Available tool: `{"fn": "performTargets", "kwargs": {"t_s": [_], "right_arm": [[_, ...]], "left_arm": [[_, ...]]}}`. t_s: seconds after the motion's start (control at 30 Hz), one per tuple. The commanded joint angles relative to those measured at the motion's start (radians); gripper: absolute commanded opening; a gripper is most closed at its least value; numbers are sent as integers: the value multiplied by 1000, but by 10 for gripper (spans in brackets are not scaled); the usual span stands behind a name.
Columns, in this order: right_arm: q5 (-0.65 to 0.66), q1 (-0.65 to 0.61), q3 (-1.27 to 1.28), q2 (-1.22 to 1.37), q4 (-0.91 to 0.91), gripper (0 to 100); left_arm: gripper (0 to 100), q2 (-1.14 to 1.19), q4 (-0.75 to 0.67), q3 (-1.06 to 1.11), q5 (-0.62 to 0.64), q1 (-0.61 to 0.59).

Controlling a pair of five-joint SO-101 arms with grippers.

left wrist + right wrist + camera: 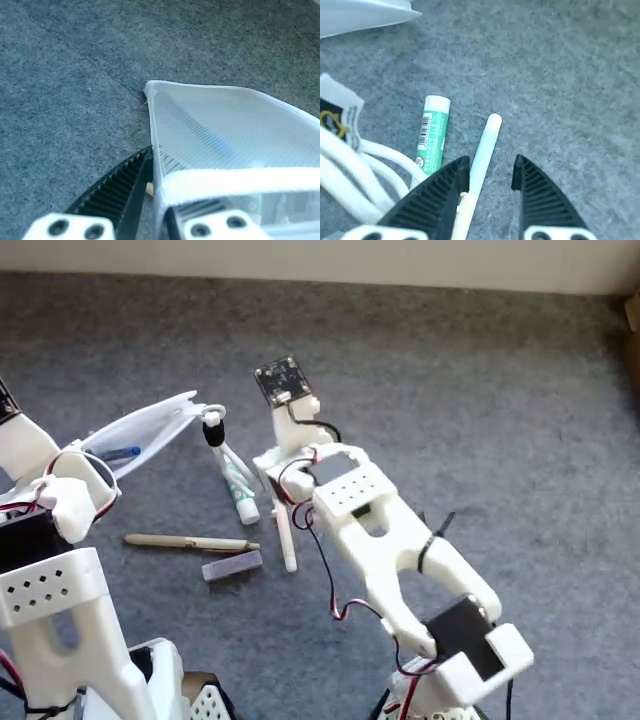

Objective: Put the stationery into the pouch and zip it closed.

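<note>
Grey carpet (pixel 480 370) under both arms. Left gripper (pixel 152 170) is clamped on the edge of the see-through pouch (pixel 250 120), blue pen (pixel 210 140) inside. Right gripper (pixel 491 167) hangs partly open over a white pen (pixel 487 137), just beside the green glue stick (pixel 434 132).

A grey carpet (pixel 480 380) is spread under everything. It is fuzzy and speckled, and this is seen up close in both wrist views. A pale strip (pixel 350 255) is seen along the far edge of the carpet. A small brown thing (pixel 635 340) is cut off at the right side of the high view. What it is cannot be told.
</note>
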Motion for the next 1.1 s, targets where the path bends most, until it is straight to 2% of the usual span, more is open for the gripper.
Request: {"fn": "performTargets", "kwargs": {"t_s": [0.0,0.73,0.9,1.07], "right_arm": [[-9,12,-88,33,2,145],[-12,10,-317,401,5,132],[-5,10,-329,401,93,37],[-5,21,-403,406,246,6]], "left_arm": [[6,-35,-8,-18,9,-15],[6,-35,-6,-16,9,-15],[6,-35,-5,-16,9,-15],[6,-35,-3,-16,9,-15]]}}
